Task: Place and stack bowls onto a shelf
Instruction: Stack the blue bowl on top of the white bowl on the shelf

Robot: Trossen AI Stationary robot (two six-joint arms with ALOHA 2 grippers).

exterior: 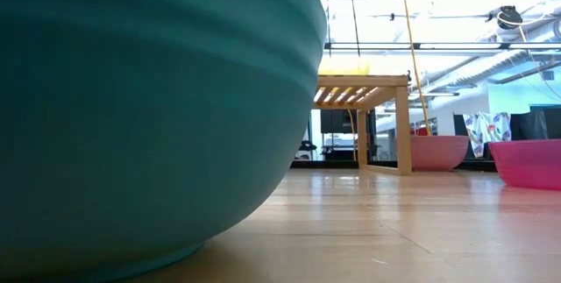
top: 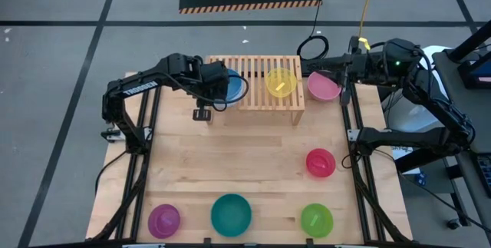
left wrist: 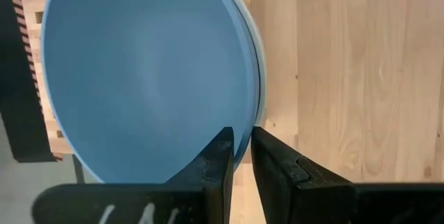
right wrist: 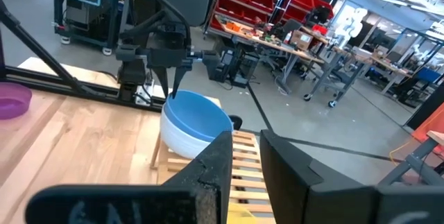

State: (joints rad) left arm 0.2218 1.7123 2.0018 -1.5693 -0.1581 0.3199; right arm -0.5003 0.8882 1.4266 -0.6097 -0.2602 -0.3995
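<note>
Teal bowl, purple, green, red & pink wait on the table, yellow sits on shelf, left gripper clamps blue bowl's rim, apparently nested on white, at shelf's left end; right gripper idle, slightly apart.

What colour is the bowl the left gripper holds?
Blue bowl, stacked in a white one; clearest in the left wrist view.

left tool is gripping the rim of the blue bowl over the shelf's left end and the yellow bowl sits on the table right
Not quite. The yellow bowl sits on the shelf, not on the table, as the high view shows. The rest holds: the left tool grips the rim of the blue bowl over the shelf's left end.
</note>
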